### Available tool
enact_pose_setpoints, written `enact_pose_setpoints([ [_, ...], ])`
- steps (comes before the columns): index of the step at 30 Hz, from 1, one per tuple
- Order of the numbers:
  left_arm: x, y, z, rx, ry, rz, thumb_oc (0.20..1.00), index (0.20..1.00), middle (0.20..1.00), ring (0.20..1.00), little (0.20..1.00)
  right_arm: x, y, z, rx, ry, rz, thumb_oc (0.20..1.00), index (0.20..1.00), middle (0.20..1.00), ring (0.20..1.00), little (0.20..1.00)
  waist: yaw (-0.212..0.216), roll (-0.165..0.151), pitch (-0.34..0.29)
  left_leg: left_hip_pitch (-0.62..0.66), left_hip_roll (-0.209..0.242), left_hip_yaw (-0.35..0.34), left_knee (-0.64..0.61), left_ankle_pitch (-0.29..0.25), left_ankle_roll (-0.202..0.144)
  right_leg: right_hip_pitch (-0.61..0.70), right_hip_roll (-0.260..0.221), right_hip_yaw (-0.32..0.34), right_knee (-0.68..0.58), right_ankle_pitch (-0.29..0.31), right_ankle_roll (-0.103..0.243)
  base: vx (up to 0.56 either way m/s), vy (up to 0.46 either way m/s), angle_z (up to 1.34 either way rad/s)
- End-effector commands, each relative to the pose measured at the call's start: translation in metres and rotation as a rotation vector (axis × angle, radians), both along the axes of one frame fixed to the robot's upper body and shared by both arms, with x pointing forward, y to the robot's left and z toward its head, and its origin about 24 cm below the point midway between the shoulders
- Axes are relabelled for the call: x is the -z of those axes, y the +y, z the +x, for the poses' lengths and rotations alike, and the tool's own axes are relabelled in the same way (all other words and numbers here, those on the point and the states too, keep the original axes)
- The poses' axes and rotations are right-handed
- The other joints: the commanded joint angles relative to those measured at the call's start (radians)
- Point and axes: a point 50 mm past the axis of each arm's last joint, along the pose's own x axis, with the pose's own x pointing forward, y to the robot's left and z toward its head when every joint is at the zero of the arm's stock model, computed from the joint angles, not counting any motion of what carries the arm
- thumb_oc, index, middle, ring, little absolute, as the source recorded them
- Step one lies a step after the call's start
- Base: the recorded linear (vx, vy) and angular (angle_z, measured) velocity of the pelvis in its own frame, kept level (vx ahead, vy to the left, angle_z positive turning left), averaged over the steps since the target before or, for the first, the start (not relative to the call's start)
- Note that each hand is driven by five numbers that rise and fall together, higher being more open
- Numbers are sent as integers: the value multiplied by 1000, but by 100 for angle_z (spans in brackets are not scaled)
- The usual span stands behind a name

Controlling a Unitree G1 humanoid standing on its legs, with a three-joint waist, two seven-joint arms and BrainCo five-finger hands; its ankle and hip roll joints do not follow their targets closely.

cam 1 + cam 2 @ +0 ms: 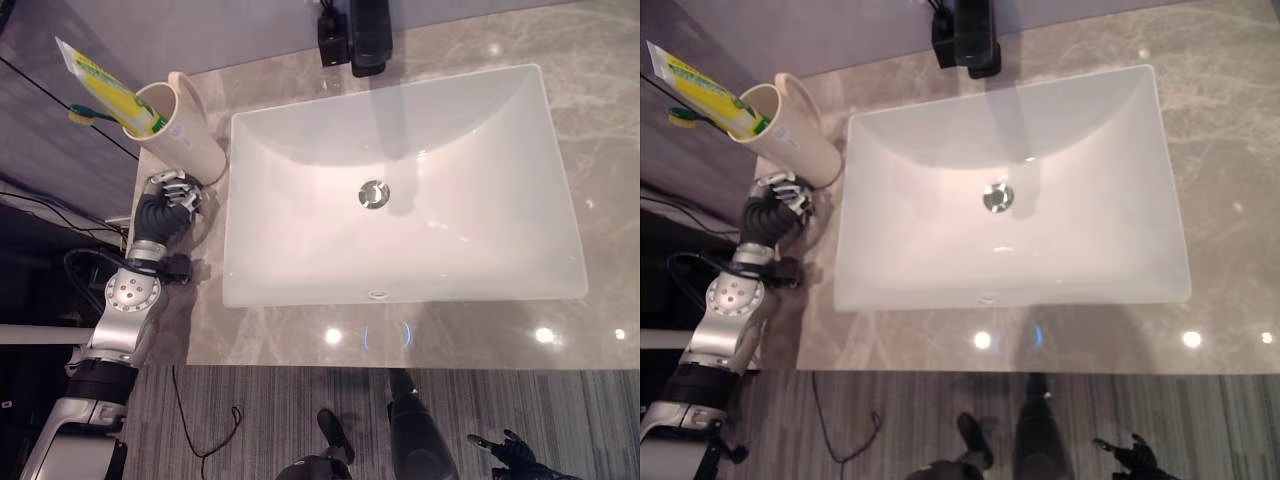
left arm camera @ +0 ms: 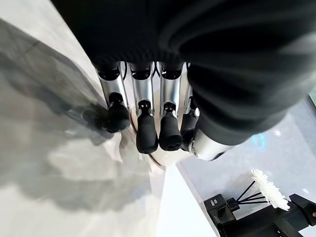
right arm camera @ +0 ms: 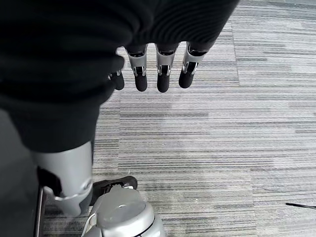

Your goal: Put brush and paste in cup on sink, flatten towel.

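A cream cup [image 1: 190, 130] stands on the grey marble counter [image 1: 480, 345] left of the white sink [image 1: 300, 295]. A yellow, green and white paste tube [image 1: 100, 85] and a green-headed brush [image 1: 85, 114] lean out of the cup together. My left hand [image 1: 170, 195] rests on the counter just in front of the cup's base, its fingers [image 2: 148, 131] curled and holding nothing, tips close to the cup. My right hand [image 1: 508, 447] hangs low over the carpet with straight, empty fingers [image 3: 163, 74].
A black tap [image 1: 368, 35] stands behind the basin, whose drain [image 1: 373, 193] sits mid-bowl. The counter's left edge runs close beside the cup. Striped grey carpet [image 3: 222, 148] lies below the counter front.
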Motion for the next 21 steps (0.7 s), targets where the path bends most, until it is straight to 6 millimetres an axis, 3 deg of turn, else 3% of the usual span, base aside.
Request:
enact_pose_setpoints([
  [1, 9, 12, 7, -109, 34, 0, 200, 200, 200, 200, 200, 6, 8, -12, -7, 24, 8, 1000, 1000, 1000, 1000, 1000, -44, -14, -11, 132, -35, -2, 12, -37, -39, -104, 7, 5, 171, -73, 32, 11, -31, -1],
  [15, -45, 23, 34, -239, -50, 115, 200, 200, 200, 200, 200, 1, 1, -2, -6, 17, -41, 1000, 1000, 1000, 1000, 1000, -77, -8, 3, 112, -9, 10, 12, 0, -65, -140, 31, -1, 188, -95, 25, 10, -16, -1],
  [21, -56, 26, 37, -270, -70, 142, 200, 200, 200, 200, 200, 1, 1, 0, -14, 19, -50, 1000, 1000, 1000, 1000, 1000, -78, -8, 2, 107, 0, 10, 12, 15, -73, -148, 41, -6, 190, -100, 20, 16, -25, 0],
])
